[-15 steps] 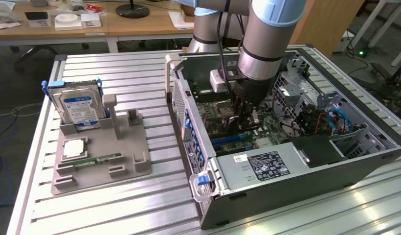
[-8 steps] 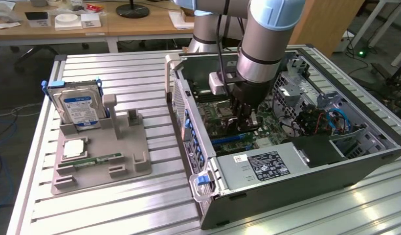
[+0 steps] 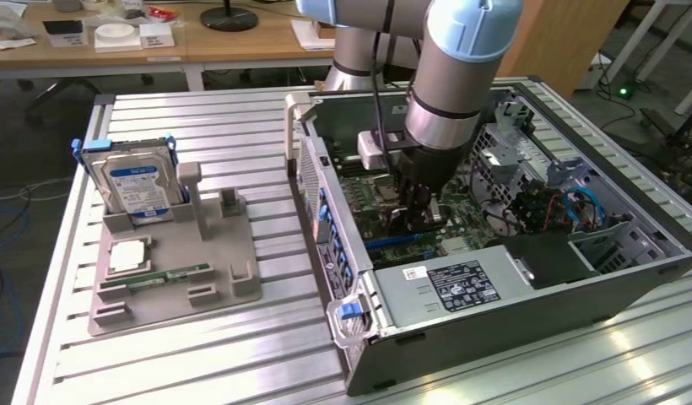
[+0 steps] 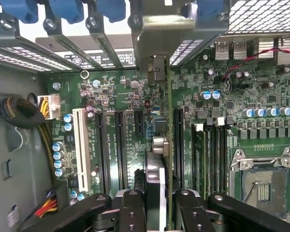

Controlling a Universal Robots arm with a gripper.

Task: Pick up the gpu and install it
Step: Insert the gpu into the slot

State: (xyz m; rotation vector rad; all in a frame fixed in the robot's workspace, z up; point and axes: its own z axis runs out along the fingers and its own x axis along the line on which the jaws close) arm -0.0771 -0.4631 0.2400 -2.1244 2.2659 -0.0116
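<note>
My gripper reaches down into the open computer case, just above the motherboard. In the wrist view the gpu stands edge-on between my two black fingers, a thin dark slab with a green board edge. Its pale metal end bracket sits up against the case's rear slot openings. The card hangs over the dark expansion slots, close to the board. I cannot tell whether its lower edge is seated in a slot. The gripper is shut on the card.
A grey fixture on the slatted table holds a silver hard drive, a processor chip and a green memory stick. Inside the case are the power supply, a bare processor socket, a white slot and cable bundles.
</note>
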